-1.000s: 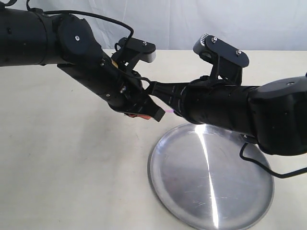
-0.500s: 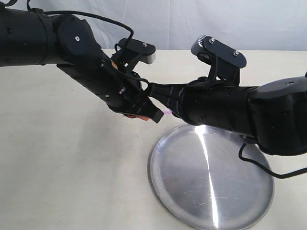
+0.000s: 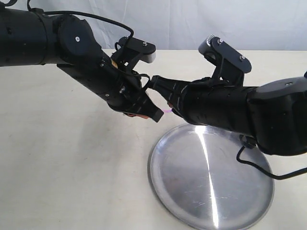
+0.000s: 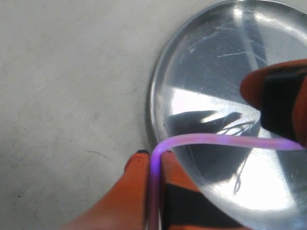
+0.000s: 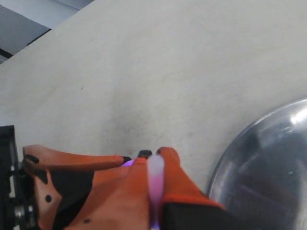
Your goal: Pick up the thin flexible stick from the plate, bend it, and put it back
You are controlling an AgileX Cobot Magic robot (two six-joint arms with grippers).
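Observation:
The thin pink stick (image 4: pixel 216 140) is held in the air by both grippers, above the table just beside the silver plate (image 3: pixel 182 191). My left gripper (image 4: pixel 154 155) is shut on one end, and the stick (image 3: pixel 166 110) curves sharply out of its orange fingers (image 4: pixel 136 182) toward the right gripper. My right gripper (image 5: pixel 154 154) is shut on the other end of the stick (image 5: pixel 155 179). In the exterior view only a short pink piece shows between the two gripper tips. The plate (image 4: pixel 211 62) holds nothing.
The plate lies on a pale table (image 3: pixel 72 167) at the front right, its rim (image 5: pixel 230 158) just beside the right fingers. Both black arms meet above the table's middle. A white backdrop (image 3: pixel 192 24) stands behind.
The right wrist has turned slightly. The visible pink piece between the tips has shifted a little. The plate has not moved.

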